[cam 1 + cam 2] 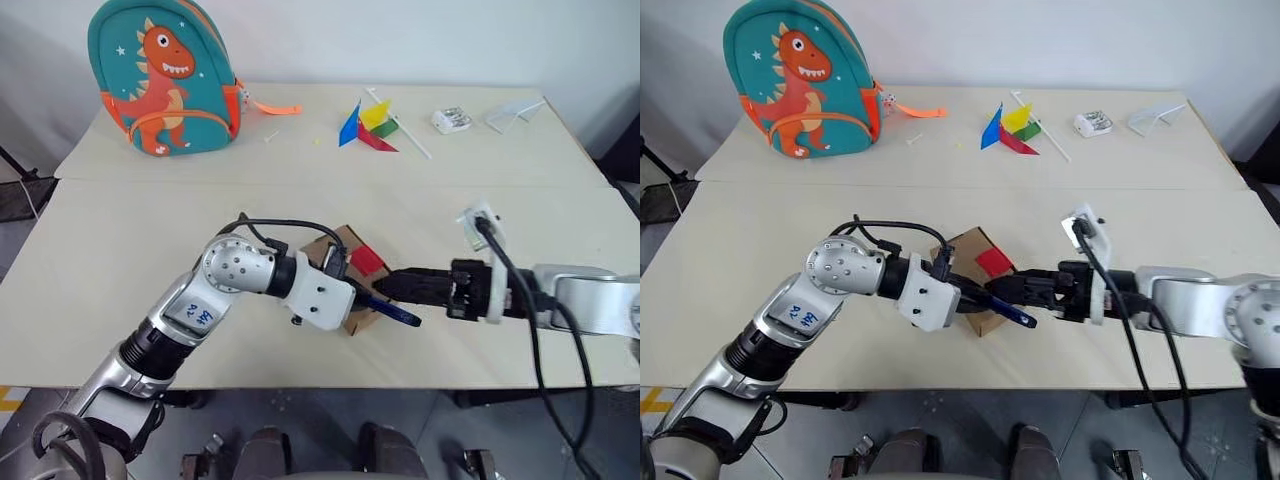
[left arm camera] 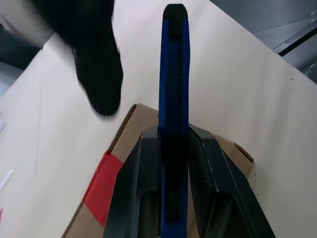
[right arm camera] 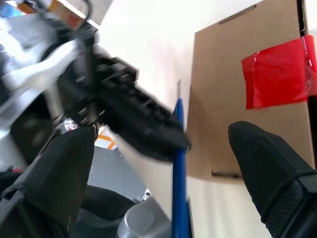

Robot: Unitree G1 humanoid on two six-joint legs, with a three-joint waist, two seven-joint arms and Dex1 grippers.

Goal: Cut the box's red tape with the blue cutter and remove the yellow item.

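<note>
left gripper (image 2: 173, 163): we clamp the blue cutter (image 2: 173, 74)
right gripper (image 3: 163, 148): wide open, empty
risk: cutter slips off red tape (image 1: 366, 260), shoves box (image 1: 340, 245)

A pale beige table (image 1: 120, 260) fills mid-frame, a seam crossing it. A plain light wall (image 1: 400, 40) runs along the top. Grey floor (image 1: 20, 240) shows at far left.

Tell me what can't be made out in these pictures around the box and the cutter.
- The yellow item: the box looks closed, red tape intact, so its contents are hidden.
- The blue cutter's blade end: left wrist view, cut off by the picture's lower edge.
- The box's near part: head views, behind the left gripper and cutter.
- The small white object at the table's far side: too small to identify.
</note>
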